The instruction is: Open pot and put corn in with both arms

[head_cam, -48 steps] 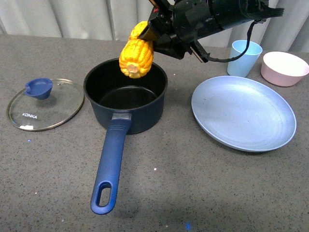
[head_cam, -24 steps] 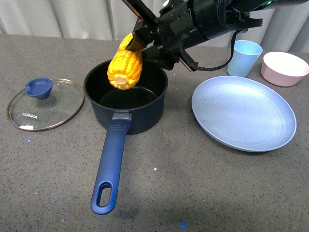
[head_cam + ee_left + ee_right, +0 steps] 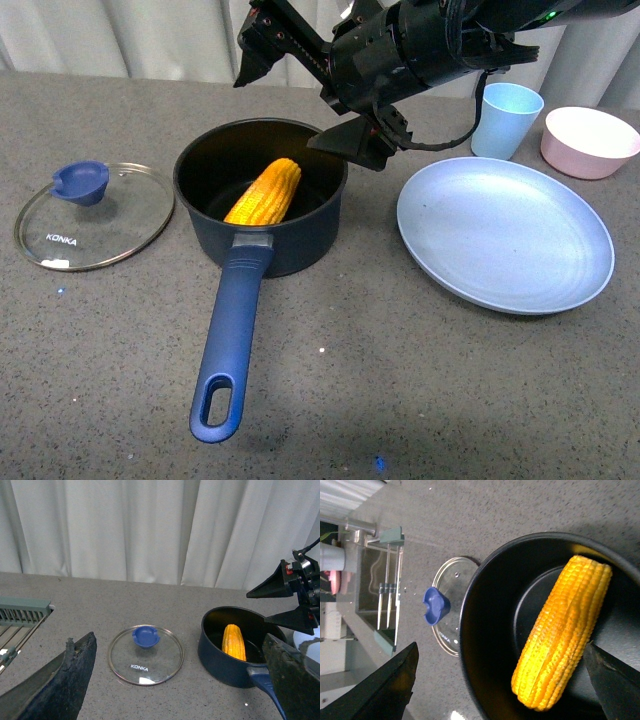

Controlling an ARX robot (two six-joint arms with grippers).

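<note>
The dark navy pot (image 3: 290, 255) stands uncovered, its long blue handle (image 3: 228, 340) pointing toward me. The corn (image 3: 264, 193) lies inside it, leaning on the far wall. My right gripper (image 3: 275, 114) hangs open above the pot's far rim, empty; its wrist view looks down on the corn (image 3: 560, 630) in the pot (image 3: 480, 630) between its spread fingers (image 3: 395, 680). The glass lid (image 3: 95, 215) with a blue knob lies flat left of the pot. My left gripper (image 3: 179, 642) is open and empty, away from the lid (image 3: 146, 655), pot (image 3: 220, 660) and corn (image 3: 234, 641).
A light blue plate (image 3: 505, 232) lies right of the pot, with a light blue cup (image 3: 505, 120) and a pink bowl (image 3: 588, 140) behind it. A dish rack (image 3: 20, 615) stands left of the lid. White curtains close off the back.
The right gripper held the corn over the pot before; its jaws have opened and the corn has dropped into the pot. The gripper also shifted slightly left.
</note>
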